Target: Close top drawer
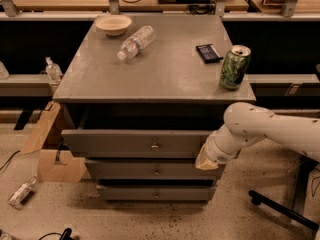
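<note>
**Gripper at the drawer's right end**

Camera view: the white arm's gripper sits right at the right end of the top drawer, against its grey front (wide or narrow, I cannot tell). The drawer sticks out a little. Its small knob is to the left of the gripper. Above the gripper is the grey cabinet top. A green can stands just above, and a bowl and a lying bottle are far up to the left. The speckled floor is below, with a cardboard box far left.

Cabinet top: bowl, lying bottle, dark packet, upright green can. Cardboard box beside cabinet.
</note>
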`<state>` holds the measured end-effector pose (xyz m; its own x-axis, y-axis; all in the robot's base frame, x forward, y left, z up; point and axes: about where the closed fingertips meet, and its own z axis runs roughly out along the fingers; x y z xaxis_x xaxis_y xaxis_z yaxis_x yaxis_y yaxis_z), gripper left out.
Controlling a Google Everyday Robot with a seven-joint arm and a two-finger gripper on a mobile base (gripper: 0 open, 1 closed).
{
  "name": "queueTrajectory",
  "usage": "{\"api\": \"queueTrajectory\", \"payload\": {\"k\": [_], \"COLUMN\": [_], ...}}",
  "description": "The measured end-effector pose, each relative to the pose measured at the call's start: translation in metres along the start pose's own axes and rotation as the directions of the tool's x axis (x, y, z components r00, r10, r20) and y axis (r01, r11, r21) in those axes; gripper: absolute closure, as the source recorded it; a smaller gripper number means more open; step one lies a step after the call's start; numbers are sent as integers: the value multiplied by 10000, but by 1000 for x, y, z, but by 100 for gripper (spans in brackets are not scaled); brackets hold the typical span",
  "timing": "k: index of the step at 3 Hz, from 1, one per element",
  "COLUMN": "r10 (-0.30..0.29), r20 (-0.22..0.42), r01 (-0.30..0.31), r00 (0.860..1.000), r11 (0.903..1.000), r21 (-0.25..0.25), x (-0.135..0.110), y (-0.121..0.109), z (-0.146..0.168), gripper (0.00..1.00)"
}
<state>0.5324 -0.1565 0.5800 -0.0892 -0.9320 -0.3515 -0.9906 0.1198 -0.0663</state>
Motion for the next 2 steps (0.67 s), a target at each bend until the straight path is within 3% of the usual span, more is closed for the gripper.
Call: {"api": "queueTrajectory", "payload": {"k": [1, 2], "r10": [-9, -17], "r20": [0, -1], "r01": [9, 17], "r00": [10000, 10000], "r11": [10000, 10000], "r21": [-25, -46], "x": [0, -1], "y": [1, 1], "z": [1, 2], "gripper": [15, 0]}}
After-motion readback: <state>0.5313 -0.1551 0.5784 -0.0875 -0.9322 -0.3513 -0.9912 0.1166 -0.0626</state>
